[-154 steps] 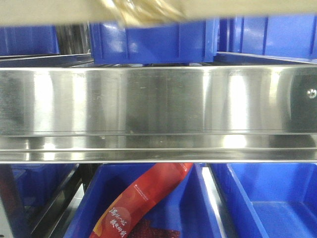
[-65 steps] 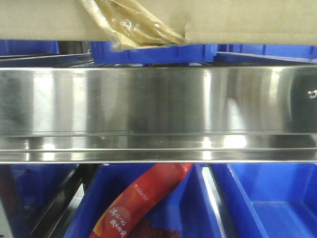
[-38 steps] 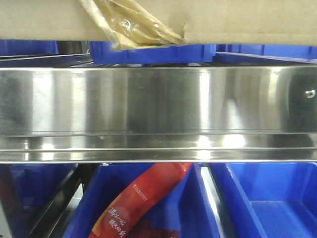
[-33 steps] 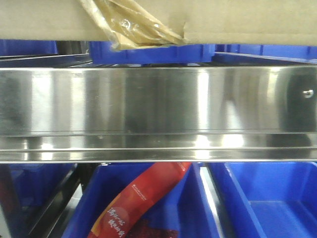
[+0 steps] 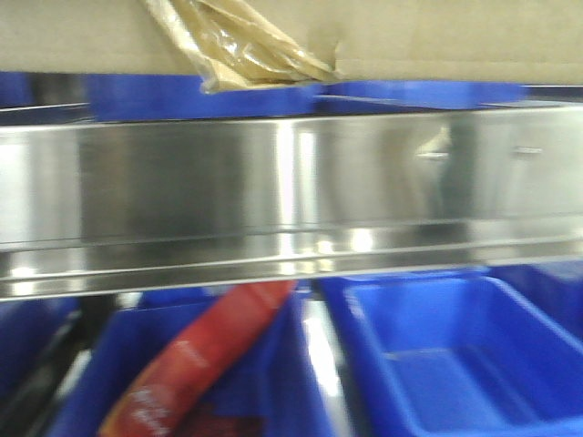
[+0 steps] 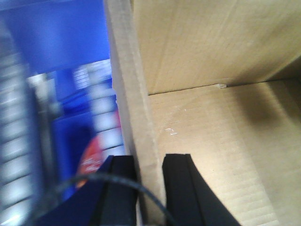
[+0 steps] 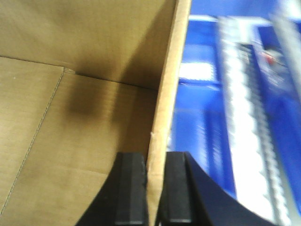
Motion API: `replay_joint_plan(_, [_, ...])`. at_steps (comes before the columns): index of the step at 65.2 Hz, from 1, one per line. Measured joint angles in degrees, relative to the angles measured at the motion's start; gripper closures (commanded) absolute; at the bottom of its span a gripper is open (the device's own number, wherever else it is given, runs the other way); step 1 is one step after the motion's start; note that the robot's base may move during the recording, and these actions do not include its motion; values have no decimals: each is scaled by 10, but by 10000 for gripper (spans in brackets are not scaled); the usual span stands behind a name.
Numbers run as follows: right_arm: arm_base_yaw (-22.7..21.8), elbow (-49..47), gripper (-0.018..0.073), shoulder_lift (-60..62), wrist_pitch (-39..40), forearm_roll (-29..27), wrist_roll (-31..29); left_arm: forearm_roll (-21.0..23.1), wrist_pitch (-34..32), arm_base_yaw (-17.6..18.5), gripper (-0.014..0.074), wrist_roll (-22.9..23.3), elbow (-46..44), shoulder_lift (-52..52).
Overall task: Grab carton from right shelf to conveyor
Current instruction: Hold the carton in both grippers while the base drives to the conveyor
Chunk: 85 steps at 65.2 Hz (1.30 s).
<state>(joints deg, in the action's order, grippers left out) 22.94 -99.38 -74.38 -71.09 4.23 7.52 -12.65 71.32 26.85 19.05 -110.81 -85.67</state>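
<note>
The carton (image 5: 437,36), plain brown cardboard with a tangle of amber tape (image 5: 246,50) at its lower seam, fills the top of the front view, above the shelf's shiny steel rail (image 5: 273,182). In the left wrist view my left gripper (image 6: 149,162) is shut on the carton's left wall (image 6: 129,94), one black finger on each side; the open inside of the carton (image 6: 211,141) lies to the right. My right gripper (image 7: 155,160) is likewise shut on the carton's right wall (image 7: 167,84). The conveyor is out of view.
Blue plastic bins (image 5: 437,364) sit on the level under the rail, one holding a red packet (image 5: 209,355). More blue bins (image 5: 182,96) stand behind the carton. Blurred blue bins and steel rollers (image 7: 244,117) show beside the carton in both wrist views.
The carton first dropped lower into the front view. Now the shelf, bins and red packet have slid left with motion blur, while the carton keeps its place in the view.
</note>
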Motion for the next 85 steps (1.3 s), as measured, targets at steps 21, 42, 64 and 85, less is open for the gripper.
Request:
replay_joint_plan(21, [0,0,629,0,0,0,0,0,-1,0,613,0,0,0])
replay_joint_plan(42, [0,0,629,0,0,0,0,0,-1,0,613,0,0,0])
replay_joint_plan(64, [0,0,629,0,0,0,0,0,-1,0,613,0,0,0])
replay_joint_plan(85, [0,0,629,0,0,0,0,0,-1,0,613,0,0,0])
